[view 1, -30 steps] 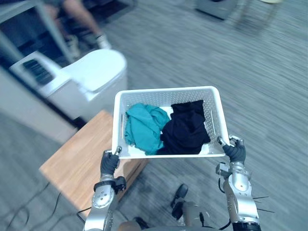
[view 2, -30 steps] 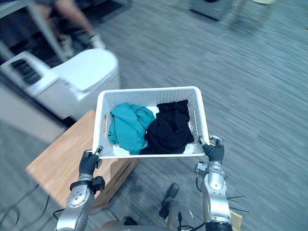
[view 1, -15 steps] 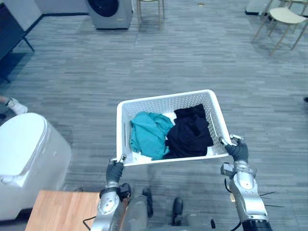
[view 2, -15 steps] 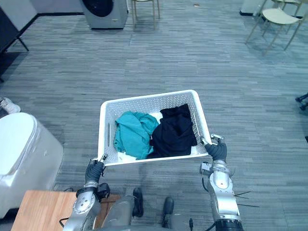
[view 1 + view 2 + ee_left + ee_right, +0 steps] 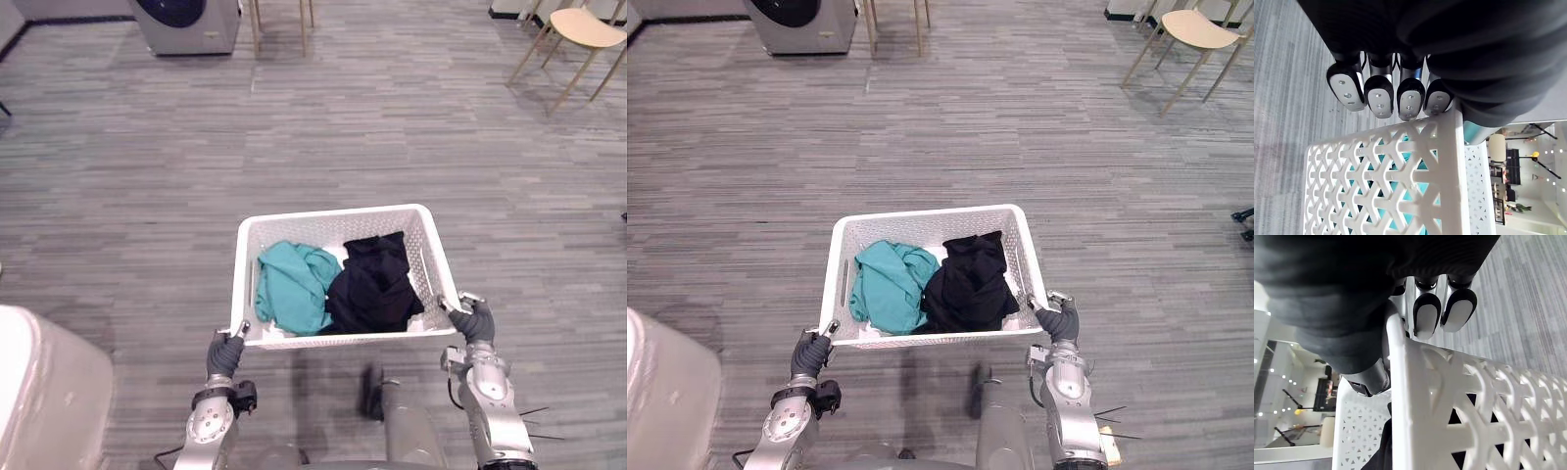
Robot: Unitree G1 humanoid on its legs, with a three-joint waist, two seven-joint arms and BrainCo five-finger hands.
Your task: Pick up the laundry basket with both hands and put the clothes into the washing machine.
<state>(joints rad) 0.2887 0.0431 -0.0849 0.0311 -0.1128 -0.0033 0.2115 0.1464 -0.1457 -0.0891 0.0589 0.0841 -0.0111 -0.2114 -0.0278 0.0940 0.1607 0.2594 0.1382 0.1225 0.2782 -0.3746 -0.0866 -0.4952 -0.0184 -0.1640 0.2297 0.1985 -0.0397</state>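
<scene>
Left eye view: left hand (image 5: 224,355), right hand (image 5: 475,321), fingers (image 5: 1378,95) clenched on laundry basket (image 5: 333,212); washing machine (image 5: 186,15) far beyond.

Eye views down from the head, wrist views close along fingers (image 5: 1379,95), all sharing the basket (image 5: 338,225)

Clothes (image 5: 367,289) in laundry basket (image 5: 338,225), left robot hand (image 5: 224,354), right robot hand (image 5: 475,321) at near corners, washing machine (image 5: 186,18) beyond
</scene>
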